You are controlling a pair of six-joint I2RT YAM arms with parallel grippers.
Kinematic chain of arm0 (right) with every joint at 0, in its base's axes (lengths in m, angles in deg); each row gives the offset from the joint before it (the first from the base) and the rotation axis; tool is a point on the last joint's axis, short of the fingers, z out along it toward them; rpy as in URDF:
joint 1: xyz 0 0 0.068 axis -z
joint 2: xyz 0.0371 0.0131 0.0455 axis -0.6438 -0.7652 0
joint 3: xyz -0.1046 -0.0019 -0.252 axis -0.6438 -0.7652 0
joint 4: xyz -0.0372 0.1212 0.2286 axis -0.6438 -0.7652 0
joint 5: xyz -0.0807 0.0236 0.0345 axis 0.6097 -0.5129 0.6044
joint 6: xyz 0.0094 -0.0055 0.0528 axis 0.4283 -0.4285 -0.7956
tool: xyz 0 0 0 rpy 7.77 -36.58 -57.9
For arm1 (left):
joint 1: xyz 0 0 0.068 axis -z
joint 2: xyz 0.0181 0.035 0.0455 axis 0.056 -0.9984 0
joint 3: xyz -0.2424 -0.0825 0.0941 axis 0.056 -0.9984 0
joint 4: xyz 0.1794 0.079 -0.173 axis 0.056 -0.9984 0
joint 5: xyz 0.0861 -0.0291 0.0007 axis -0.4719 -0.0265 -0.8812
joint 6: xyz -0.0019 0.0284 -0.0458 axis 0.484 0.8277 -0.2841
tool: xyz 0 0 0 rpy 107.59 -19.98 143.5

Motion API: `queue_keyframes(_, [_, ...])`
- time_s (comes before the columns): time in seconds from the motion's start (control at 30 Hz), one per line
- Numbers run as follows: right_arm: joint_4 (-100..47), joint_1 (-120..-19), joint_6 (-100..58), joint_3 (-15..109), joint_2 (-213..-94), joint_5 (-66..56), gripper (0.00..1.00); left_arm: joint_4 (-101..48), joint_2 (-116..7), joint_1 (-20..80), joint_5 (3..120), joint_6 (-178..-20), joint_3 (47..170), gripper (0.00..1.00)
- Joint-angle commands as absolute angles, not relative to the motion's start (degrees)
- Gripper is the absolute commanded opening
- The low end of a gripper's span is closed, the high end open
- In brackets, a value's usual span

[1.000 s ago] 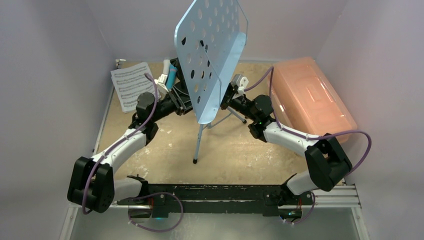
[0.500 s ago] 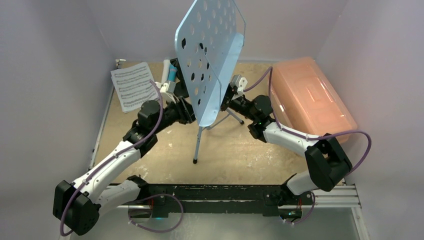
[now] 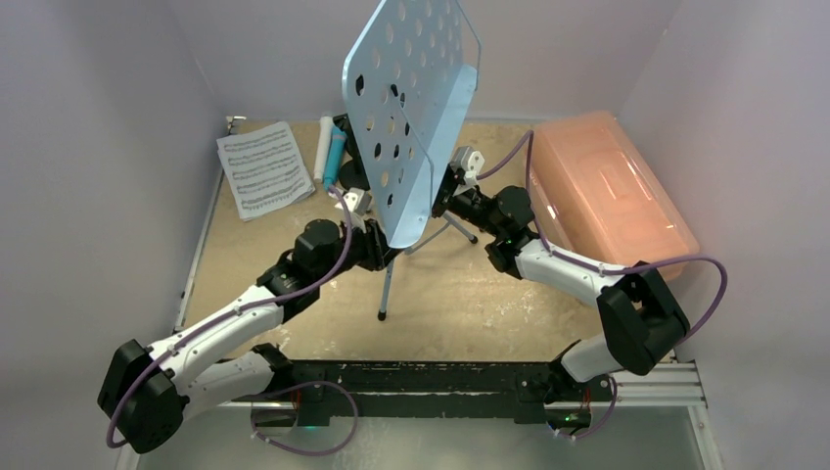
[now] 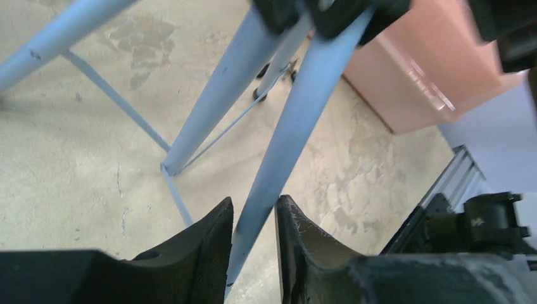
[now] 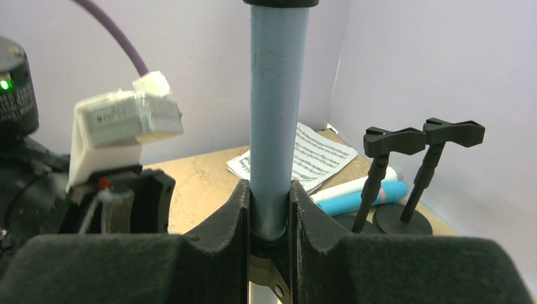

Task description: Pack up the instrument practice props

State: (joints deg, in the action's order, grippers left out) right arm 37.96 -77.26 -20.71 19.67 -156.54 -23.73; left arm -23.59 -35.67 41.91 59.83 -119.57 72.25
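One light-blue music rack [image 3: 411, 108] dominates the scene. It stands upright on its tripod legs at the middle of the table [image 3: 470, 294], its long axis vertical, and the perforated panel rises steeply tilted above the pole. Our right gripper [image 5: 270, 190] pinches that pole [image 5: 273, 126] from the right, both fingers pressed flat against it, and the tube runs straight up between them. Our left gripper [image 4: 253, 202] reaches in from the left and straddles one slanted tripod leg [image 4: 297, 120]. The fingers sit close on either side of the leg, but we cannot tell whether they actually press it.

To the right, well apart from the legs, the pink box [image 3: 607, 191] lies closed, its long axis running from the far wall toward the near right.

At the far left lie the sheet-music pages [image 3: 262, 168], flat and slightly skewed. We see printed staves, but the notes are too small to read.

Just right of the pages, two black mic holders [image 5: 437, 164] stand upright on round bases, each with a clip on top.

Touching side by side next to them lie the white microphone [image 3: 322, 147] and the blue microphone [image 3: 335, 157], their long axes running near to far. A white label on the left wrist camera is too blurred to read.
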Motion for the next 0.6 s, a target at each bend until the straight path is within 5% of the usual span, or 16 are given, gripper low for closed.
queue_keyframes(0.0, [42.34,-77.96,-20.41,20.91,-152.56,-26.98,0.00,-17.75,-36.77,43.58,57.27,-114.91,69.21,0.20])
queue_keyframes(0.1, [41.81,-77.95,-20.92,21.21,-152.19,-27.19,0.00,-13.73,-36.86,43.72,58.75,-113.11,69.47,0.06])
queue_keyframes(0.57, [39.03,-77.96,-22.25,21.74,-150.20,-27.47,0.00,-0.84,-40.91,44.37,57.25,-101.56,73.94,0.00])
